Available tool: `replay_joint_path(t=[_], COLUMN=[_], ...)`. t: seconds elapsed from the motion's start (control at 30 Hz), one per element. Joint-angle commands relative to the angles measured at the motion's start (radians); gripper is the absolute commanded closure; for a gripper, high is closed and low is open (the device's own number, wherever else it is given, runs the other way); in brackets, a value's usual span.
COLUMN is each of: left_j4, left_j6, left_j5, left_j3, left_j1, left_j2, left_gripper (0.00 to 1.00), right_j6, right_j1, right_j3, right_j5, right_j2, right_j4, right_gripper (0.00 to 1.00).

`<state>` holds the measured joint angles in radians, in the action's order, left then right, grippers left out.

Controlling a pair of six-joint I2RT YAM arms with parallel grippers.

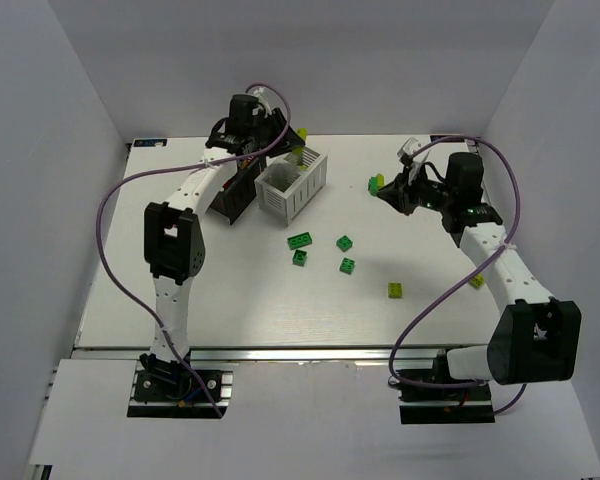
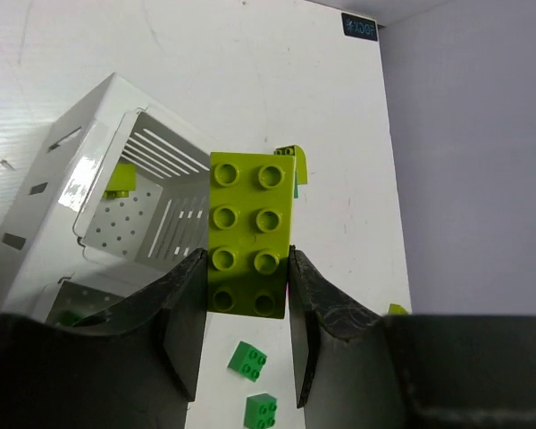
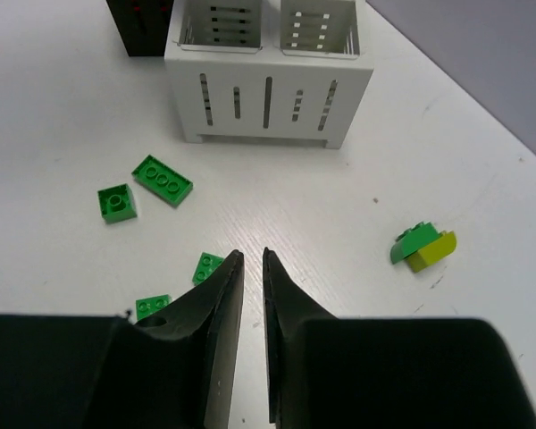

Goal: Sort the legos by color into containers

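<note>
My left gripper (image 2: 247, 295) is shut on a long yellow-green lego (image 2: 251, 231), held above the back end of the white container (image 2: 94, 179) (image 1: 292, 186). One yellow-green brick (image 2: 119, 182) lies inside a white compartment. The black container (image 1: 235, 192) stands just left of the white one. Several green legos (image 1: 300, 240) (image 1: 345, 243) lie loose mid-table. My right gripper (image 3: 250, 256) hovers over bare table, shut with nothing between its fingers; a stacked green and yellow-green piece (image 3: 422, 248) (image 1: 376, 183) lies to its left.
Two more yellow-green bricks (image 1: 394, 290) (image 1: 477, 281) lie at the front right, one beside the right arm. Green bricks (image 3: 207, 266) (image 3: 152, 306) sit just left of the right fingers. White walls close in the table on three sides.
</note>
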<state>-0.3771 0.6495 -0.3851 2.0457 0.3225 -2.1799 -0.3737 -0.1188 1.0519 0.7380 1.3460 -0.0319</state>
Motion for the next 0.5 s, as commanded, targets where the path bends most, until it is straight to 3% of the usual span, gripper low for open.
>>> replay_joint_path(t=[0.0,0.17,0.33,0.47], left_j4=[-0.040,-0.066,-0.074,-0.080], left_j6=[0.085,0.119,0.136,0.147], left_j5=[0.008,0.043,0.054,0.052], left_j3=[0.093,0.090,0.076,0.074], left_j1=[0.003,0.006,0.007,0.010], left_j2=[-0.017,-0.041,-0.041,-0.049], left_gripper=[1.00,0.98,0.79,0.69], right_j6=[0.004,0.019,0.035,0.044], right_j1=[0.024,0.033,0.034,0.034], right_j3=[-0.033,-0.049,-0.049,-0.053], right_j5=[0.032,0.034,0.038,0.038], right_j2=[-0.033,-0.047,-0.045,-0.050], right_j4=[0.010,0.021,0.050,0.053], right_gripper=[0.80,0.79,0.79,0.79])
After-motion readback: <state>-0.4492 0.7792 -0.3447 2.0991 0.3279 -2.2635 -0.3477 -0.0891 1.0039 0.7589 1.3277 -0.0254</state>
